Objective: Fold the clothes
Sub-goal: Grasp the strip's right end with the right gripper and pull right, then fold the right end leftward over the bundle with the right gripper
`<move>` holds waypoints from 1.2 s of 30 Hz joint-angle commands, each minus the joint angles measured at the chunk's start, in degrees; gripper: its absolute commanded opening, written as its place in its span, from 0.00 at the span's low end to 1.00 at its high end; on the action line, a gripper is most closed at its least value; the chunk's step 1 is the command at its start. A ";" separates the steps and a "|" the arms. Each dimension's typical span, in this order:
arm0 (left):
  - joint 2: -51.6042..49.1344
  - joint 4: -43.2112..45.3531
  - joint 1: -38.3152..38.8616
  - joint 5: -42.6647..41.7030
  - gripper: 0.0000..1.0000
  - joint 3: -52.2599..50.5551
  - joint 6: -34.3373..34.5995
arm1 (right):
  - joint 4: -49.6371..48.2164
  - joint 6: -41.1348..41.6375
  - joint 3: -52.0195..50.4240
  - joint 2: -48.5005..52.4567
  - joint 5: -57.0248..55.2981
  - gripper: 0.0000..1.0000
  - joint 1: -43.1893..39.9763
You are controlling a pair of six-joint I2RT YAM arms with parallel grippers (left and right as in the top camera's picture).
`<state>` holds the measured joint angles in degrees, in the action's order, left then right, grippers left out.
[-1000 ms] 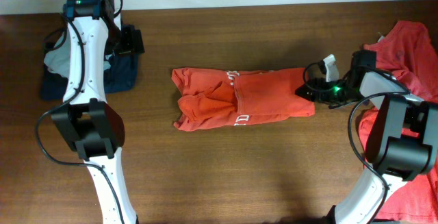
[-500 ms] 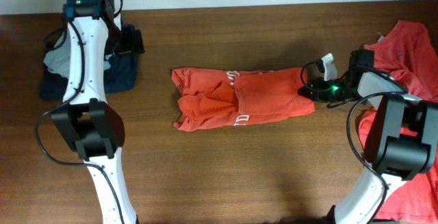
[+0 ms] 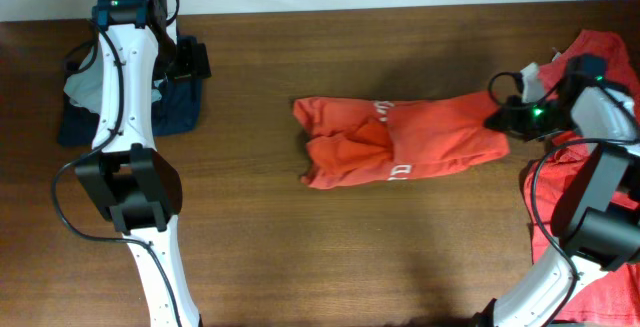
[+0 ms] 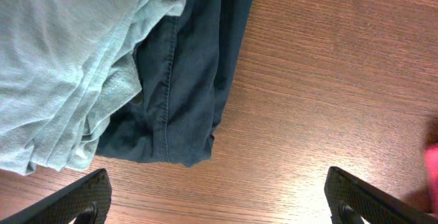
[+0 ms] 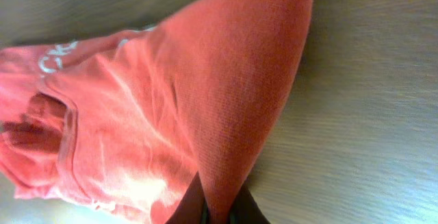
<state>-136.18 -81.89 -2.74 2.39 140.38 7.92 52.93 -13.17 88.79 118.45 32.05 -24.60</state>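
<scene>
Dragged rightward since a second ago, the folded orange-red cotton T-shirt point(image 3: 400, 142) lies on the brown wooden worktop point(image 3: 350, 257), its right end clenched in the right fingers point(image 5: 186, 207). Further dragging could pull the loose folds apart. Farthest, the left fingers point(image 4: 82, 196) hang released, empty.

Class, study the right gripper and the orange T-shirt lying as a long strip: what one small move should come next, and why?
Probably lift the pinched end slightly and carry it over the strip toward the other end. The right gripper is shut on the right end of the orange T-shirt, which lies long and narrow, so halving it seems the natural fold.
</scene>
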 commanded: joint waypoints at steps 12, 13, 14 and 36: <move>1.20 -0.04 -0.04 0.00 0.99 1.05 -0.26 | 18.27 -4.46 22.82 0.28 -11.76 0.04 1.73; 1.22 -0.07 -0.04 0.00 0.99 1.05 -0.26 | 19.39 -4.68 24.00 0.28 -11.78 0.04 2.27; 1.20 -0.07 -0.04 0.00 0.99 1.05 -0.26 | 20.87 -5.38 25.68 0.26 -11.76 0.04 3.41; 1.20 -0.07 -0.04 0.00 0.99 1.05 -0.26 | 29.16 -7.85 25.92 0.31 -22.71 0.04 33.51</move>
<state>-136.18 -81.89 -2.74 2.39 140.38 7.92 82.04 -20.43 115.92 118.48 10.44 5.69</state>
